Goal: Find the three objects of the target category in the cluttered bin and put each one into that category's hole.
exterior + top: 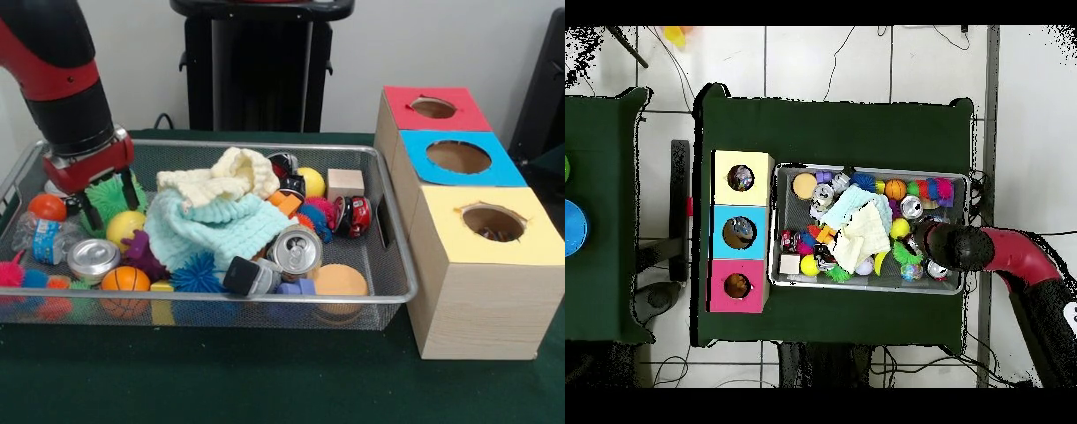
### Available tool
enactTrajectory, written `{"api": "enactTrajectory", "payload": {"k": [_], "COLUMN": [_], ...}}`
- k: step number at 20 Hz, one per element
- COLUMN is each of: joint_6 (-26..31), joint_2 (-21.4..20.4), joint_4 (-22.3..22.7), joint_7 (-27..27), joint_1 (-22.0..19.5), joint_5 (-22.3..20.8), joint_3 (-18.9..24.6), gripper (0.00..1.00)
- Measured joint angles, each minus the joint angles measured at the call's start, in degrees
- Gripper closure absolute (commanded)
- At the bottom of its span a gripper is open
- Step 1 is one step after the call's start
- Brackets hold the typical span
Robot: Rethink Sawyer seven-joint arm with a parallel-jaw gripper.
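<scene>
Over a green-clothed counter on white floor tiles, the fingers are hanging spread and empty inside the mesh bin, the three-holed box sitting well aside.

shiny metal mesh bin; soft knitted cloth; matt pale wood boxes; glossy can.

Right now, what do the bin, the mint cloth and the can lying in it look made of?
Bin: silver wire mesh, likely metal; you see through its walls. Cloth: soft knitted fabric, ribbed and rumpled. Can: shiny metal, probably aluminium, with a pull-tab top.
</scene>
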Motion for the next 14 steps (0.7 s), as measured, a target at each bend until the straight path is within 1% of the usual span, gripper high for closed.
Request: {"api": "enactTrajectory", "payload": {"k": [5,6,10,14], "joint_6": [-4.36,-6.15,-8.23,-10.8], "joint_2": [-2.36,-3.54,-5.65,-9.5], "joint_4": [1.83,2.41,3.52,6.32], "joint_7": [0.09,0.45,1.62,4.42], "joint_1": [0.79,1.41,2.4,3.95], "joint_5": [0.16,0.79,2.54,5.71], "joint_3": [-0.97,-2.02,-3.91,-6.96], "gripper": [0.0,0.0,0.0,0.0]}}
